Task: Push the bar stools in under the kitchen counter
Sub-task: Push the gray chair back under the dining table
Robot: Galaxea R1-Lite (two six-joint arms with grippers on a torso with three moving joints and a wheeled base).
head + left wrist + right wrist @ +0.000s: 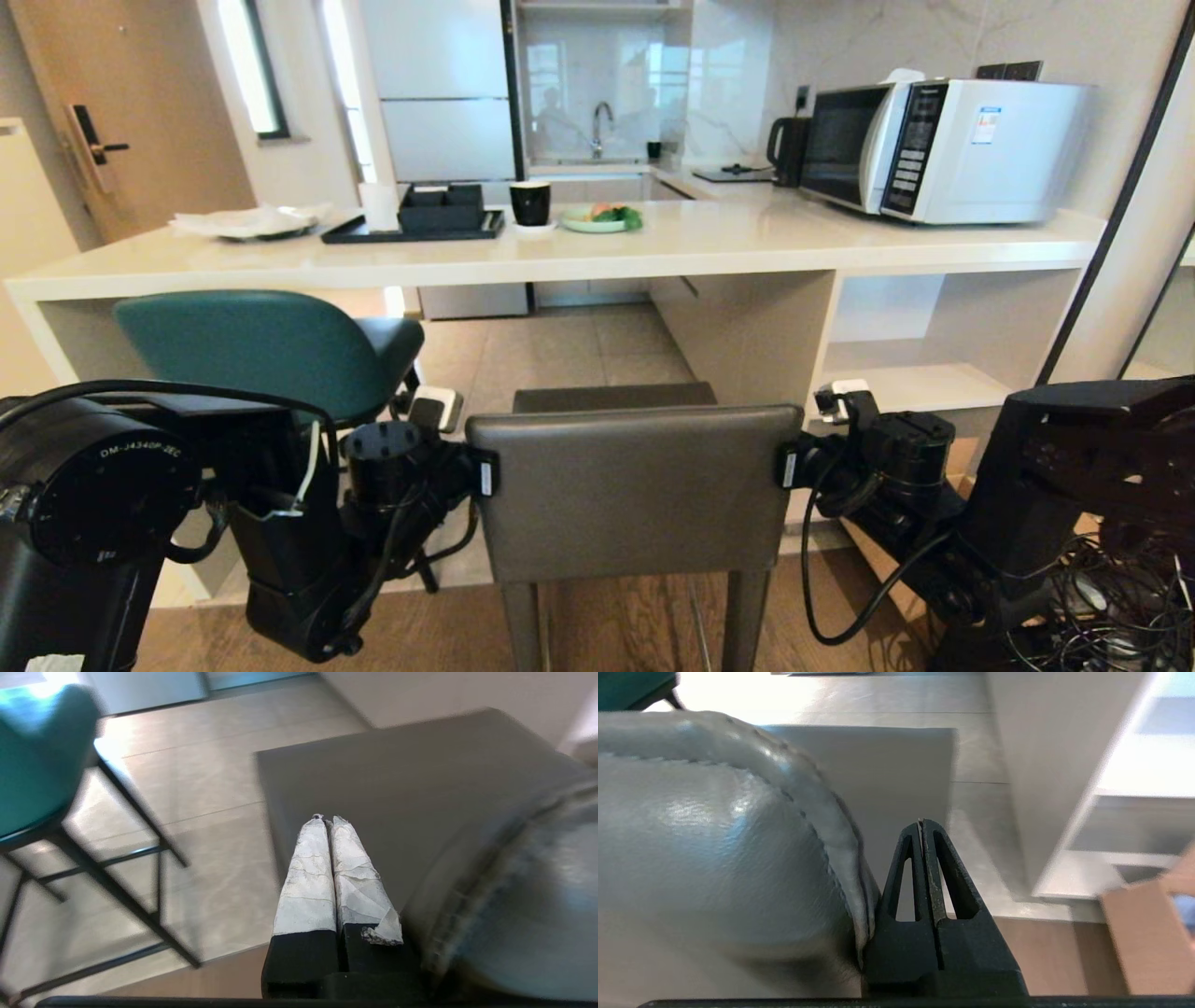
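Flanking grey stool (635, 490) back, both end effectors closed; teal stool (271, 350) under counter (653, 247)

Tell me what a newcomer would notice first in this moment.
The dark grey stool fills the middle foreground, its square back flanked by the left gripper and the right gripper, both shut, one beside each side edge. To the left, the teal stool already sits partly under the kitchen counter. On the counter's right end stands a white microwave, with a black tray and a plate of food further left.
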